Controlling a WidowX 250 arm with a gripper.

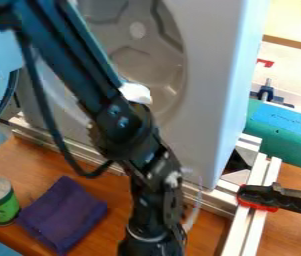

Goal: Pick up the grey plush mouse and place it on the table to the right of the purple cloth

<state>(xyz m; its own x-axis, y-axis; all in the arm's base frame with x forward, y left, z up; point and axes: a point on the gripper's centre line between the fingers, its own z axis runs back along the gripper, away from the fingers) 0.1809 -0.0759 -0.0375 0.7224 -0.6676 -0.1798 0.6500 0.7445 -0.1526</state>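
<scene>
1 arm, lower end cut off; cannot tell jaws' width; cloth beside can.

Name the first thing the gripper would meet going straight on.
The black arm points down toward the picture's bottom edge, so probably the wooden tabletop, though depth is unclear.

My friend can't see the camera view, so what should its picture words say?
A black robot arm crosses in front of a big grey box with a round hollow, like a washing machine. Beside its lower part, a folded purple cloth and a green can sit on a wooden table.
</scene>
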